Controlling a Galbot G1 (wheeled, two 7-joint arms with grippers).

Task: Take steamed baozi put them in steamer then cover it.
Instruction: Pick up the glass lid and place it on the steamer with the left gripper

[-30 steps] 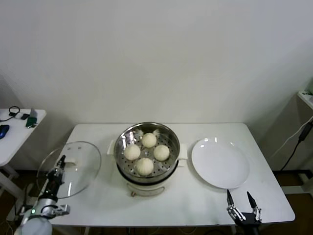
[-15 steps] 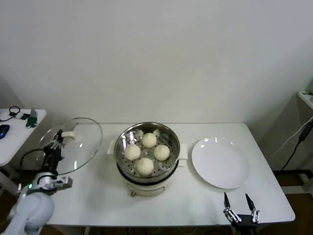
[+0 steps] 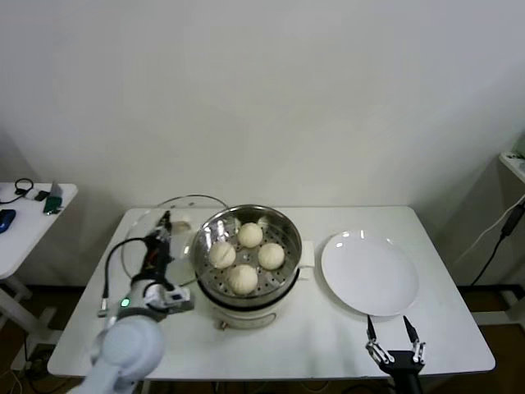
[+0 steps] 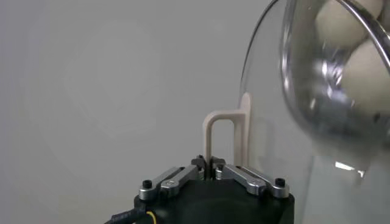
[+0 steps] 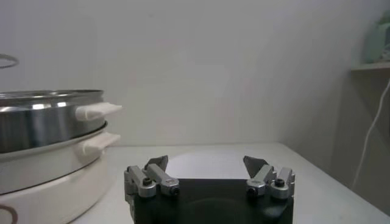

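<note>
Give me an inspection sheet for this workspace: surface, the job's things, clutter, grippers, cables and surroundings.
Surface: white table, steamer in the middle.
Job's things: four baozi sit in the steamer; the glass cover is carried tilted at the steamer's left, not yet on it.
Clutter: empty white plate to the right of the steamer.
Grippers: left gripper shut on the cover's cream handle; right gripper open, idle at the table's front right edge.
Cables: black cable looping along the left arm; dark cable at far right.
Surroundings: plain wall; side table on the left with small items.
</note>
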